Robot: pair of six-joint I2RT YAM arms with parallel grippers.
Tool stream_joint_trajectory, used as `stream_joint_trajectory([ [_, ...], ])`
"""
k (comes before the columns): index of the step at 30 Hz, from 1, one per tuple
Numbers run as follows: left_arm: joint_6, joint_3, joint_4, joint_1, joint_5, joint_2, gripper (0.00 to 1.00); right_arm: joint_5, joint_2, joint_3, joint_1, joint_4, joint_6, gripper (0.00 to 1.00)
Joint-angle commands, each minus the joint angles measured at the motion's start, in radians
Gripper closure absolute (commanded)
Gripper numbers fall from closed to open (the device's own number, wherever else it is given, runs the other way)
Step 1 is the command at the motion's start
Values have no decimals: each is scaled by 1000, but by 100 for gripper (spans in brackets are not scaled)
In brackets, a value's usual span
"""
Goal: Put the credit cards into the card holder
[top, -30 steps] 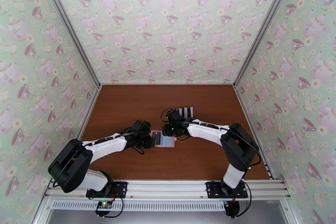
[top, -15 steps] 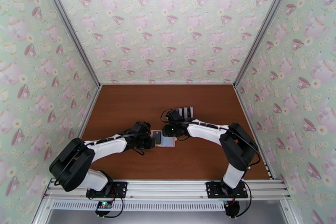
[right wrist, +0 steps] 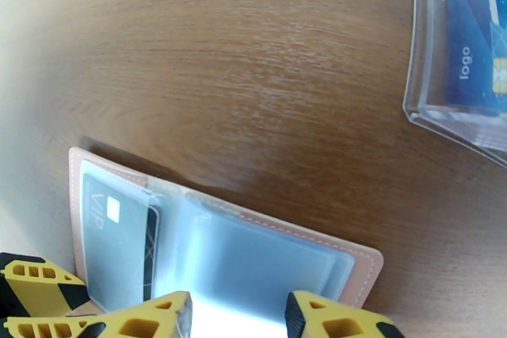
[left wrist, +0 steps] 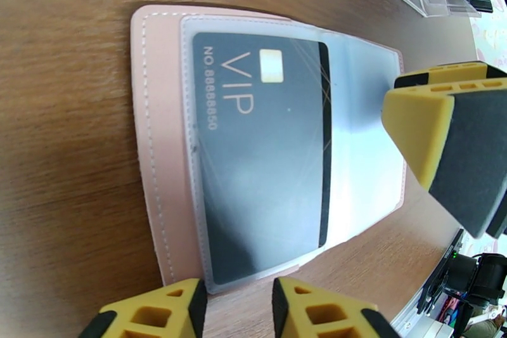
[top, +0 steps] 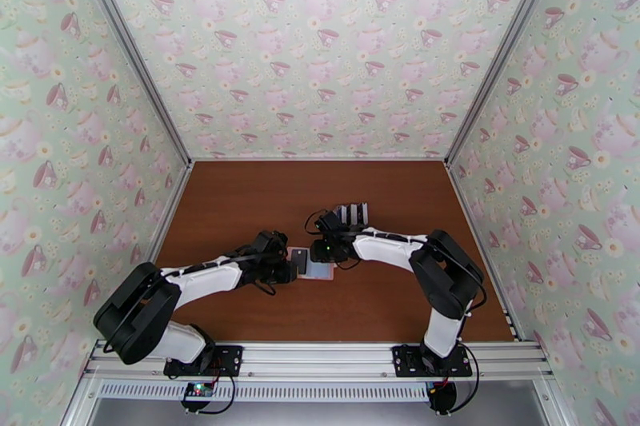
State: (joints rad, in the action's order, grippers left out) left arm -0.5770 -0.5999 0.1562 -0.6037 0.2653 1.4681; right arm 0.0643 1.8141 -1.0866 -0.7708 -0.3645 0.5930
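The pink card holder (left wrist: 158, 162) lay open flat on the table (right wrist: 253, 47), with a black VIP card (left wrist: 266, 162) inside its left clear sleeve. My left gripper (left wrist: 239, 298) sat at its left edge, fingers narrowly parted and holding nothing. My right gripper (right wrist: 237, 311) stood moderately wide over the right sleeve — the clear card rack (right wrist: 456, 47) nearby.

Lab test booth, teacup-papered walls (top: 320, 44), aluminium frame (top: 320, 357)
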Motion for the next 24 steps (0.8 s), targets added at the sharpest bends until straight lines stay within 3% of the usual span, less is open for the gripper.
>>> stream_joint_trajectory([
  [1,1,35,26,1,-26,26,62,15,20,-10,5,12,-14,54],
  [9,-4,40,4,2,-15,49,51,48,39,7,-6,31,-1,55],
  [24,-1,61,-25,2,41,55,40,90,26,20,-21,67,34,55],
])
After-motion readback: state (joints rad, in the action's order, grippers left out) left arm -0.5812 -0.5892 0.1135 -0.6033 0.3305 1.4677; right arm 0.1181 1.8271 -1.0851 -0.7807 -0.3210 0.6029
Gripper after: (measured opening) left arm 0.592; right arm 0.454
